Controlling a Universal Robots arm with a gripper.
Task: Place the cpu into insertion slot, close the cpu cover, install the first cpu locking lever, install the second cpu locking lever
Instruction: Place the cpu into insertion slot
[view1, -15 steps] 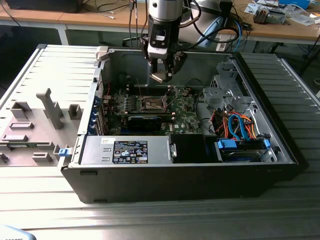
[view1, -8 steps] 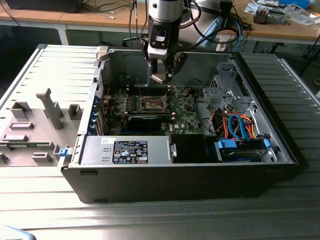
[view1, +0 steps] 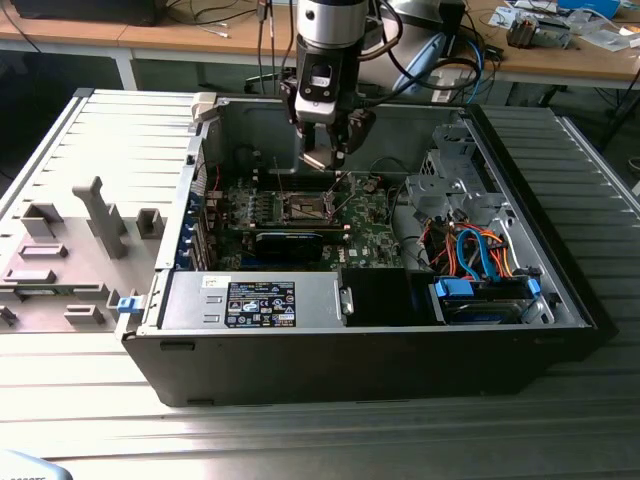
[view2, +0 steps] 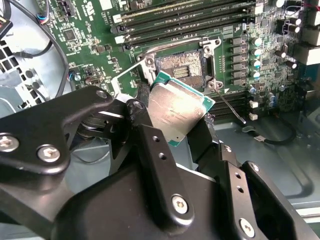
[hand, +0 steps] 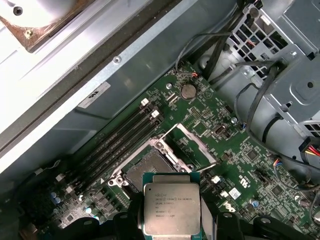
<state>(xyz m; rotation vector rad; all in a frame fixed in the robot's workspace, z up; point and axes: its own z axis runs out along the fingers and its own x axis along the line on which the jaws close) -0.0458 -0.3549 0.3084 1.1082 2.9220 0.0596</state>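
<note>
Clamping one cpu (view2: 180, 107) between its fingers (view2: 155, 150), the gripper (view1: 325, 152) hangs upper centre of the exterior view, just above the one open insertion slot (hand: 150, 170); one cpu cover (hand: 190, 142) stands raised, memory slots (hand: 120, 137) alongside.

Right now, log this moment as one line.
hand: shut on cpu | cpu: held in the air near the insertion slot, not seated | insertion slot: empty
</note>
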